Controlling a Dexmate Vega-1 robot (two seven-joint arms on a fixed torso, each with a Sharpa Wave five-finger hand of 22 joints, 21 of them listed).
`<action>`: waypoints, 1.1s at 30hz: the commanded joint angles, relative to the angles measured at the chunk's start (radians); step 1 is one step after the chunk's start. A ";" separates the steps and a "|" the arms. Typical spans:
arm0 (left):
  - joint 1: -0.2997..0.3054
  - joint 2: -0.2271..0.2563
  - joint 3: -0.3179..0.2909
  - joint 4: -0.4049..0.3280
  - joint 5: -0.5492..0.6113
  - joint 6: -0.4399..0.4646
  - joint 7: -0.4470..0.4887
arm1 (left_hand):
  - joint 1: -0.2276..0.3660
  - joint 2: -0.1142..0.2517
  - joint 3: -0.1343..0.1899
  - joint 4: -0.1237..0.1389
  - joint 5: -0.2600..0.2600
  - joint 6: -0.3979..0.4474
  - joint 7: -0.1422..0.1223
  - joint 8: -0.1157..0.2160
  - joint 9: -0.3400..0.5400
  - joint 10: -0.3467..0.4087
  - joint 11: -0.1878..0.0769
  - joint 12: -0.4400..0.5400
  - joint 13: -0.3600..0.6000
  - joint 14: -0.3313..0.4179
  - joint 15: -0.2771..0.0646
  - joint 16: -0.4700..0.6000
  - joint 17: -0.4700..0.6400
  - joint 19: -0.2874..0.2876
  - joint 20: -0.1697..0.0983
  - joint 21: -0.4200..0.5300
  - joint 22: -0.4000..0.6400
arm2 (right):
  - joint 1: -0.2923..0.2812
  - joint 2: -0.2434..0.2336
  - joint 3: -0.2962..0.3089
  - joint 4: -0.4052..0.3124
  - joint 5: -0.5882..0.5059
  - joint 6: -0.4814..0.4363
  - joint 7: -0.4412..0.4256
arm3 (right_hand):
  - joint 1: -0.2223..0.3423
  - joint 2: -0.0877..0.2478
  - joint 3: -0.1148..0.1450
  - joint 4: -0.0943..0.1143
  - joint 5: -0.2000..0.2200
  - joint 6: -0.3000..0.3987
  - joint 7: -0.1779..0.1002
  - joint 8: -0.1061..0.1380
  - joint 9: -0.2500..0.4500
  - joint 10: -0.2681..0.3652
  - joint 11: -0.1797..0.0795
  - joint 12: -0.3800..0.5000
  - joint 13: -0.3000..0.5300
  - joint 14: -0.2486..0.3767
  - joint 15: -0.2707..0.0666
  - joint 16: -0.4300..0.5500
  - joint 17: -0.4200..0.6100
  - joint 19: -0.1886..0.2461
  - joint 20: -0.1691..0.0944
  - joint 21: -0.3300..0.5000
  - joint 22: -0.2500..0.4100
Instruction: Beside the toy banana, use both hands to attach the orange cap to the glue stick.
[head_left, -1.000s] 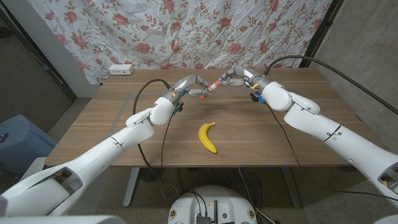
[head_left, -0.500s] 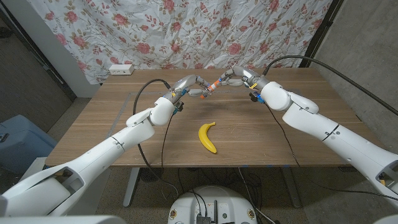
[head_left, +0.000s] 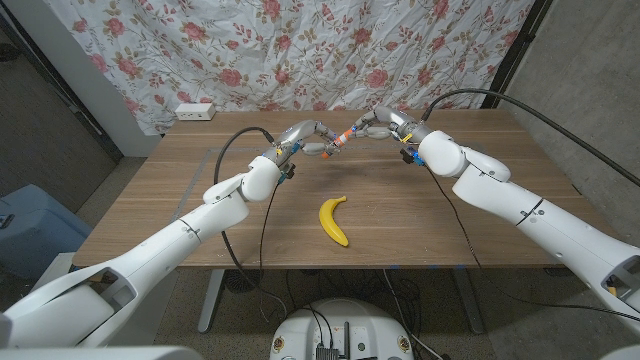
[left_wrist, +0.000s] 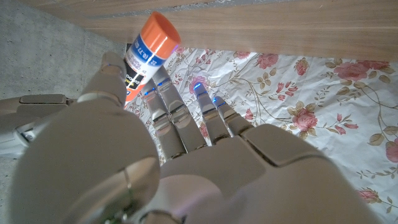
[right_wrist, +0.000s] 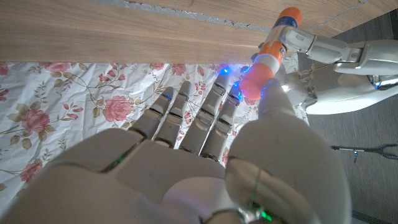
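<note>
Holding the glue stick (head_left: 336, 141) in the left hand (head_left: 312, 140), raised near the bench's (head_left: 200, 200) far edge, behind the toy banana (head_left: 334, 220). Pinching the orange cap (right_wrist: 256, 75) in the right hand (head_left: 375, 125), apparently meeting the stick's end, lined up for pressing on.

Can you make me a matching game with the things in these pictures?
Things:
1. toy banana
2. glue stick
3. white power strip
4. flowery cloth

Where:
A. hangs behind the table
B. lies alone on the table, in the middle near the front
C. is held up in the air between the left robot hand and the right robot hand
D. sits at the table's far left corner

Pairs: 1-B, 2-C, 3-D, 4-A
</note>
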 joint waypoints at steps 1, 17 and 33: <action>-0.004 0.000 0.002 0.001 -0.002 0.002 -0.005 | -0.007 0.027 0.010 0.005 0.006 0.101 0.010 0.010 0.005 0.005 -0.006 0.007 0.001 -0.004 -0.131 0.003 0.002 0.000 -0.034 0.007 0.002 | 0.007 0.001 -0.007 -0.003 -0.007 -0.011 0.001 | 0.000 0.011 -0.005 -0.001 -0.001 0.011 0.003 -0.003 0.004 -0.006 0.000 0.000 0.005 0.005 -0.124 0.004 0.001 0.000 0.001 0.003 0.003; -0.004 0.005 0.005 -0.008 0.005 0.013 -0.014 | -0.004 0.028 0.011 0.004 0.006 0.100 0.013 0.010 0.005 0.005 -0.006 0.007 0.001 -0.004 -0.132 0.003 0.002 0.000 -0.035 0.007 0.002 | 0.021 -0.006 -0.014 -0.009 -0.020 -0.011 0.023 | 0.000 0.013 -0.007 -0.002 -0.003 0.019 0.004 -0.003 0.005 -0.003 0.000 0.002 0.005 0.006 -0.124 0.004 0.001 0.000 0.003 0.003 0.003; 0.001 0.006 0.003 -0.015 0.006 0.017 -0.008 | -0.002 0.029 0.011 0.003 0.006 0.100 0.011 0.010 0.005 0.005 -0.006 0.007 0.001 -0.005 -0.132 0.003 0.002 0.000 -0.034 0.007 0.002 | 0.027 -0.001 -0.029 -0.013 -0.040 -0.029 0.035 | 0.003 0.011 -0.009 -0.005 -0.003 0.029 0.003 0.000 0.005 0.001 0.000 0.003 0.005 0.008 -0.125 0.005 0.000 0.002 0.002 0.003 0.003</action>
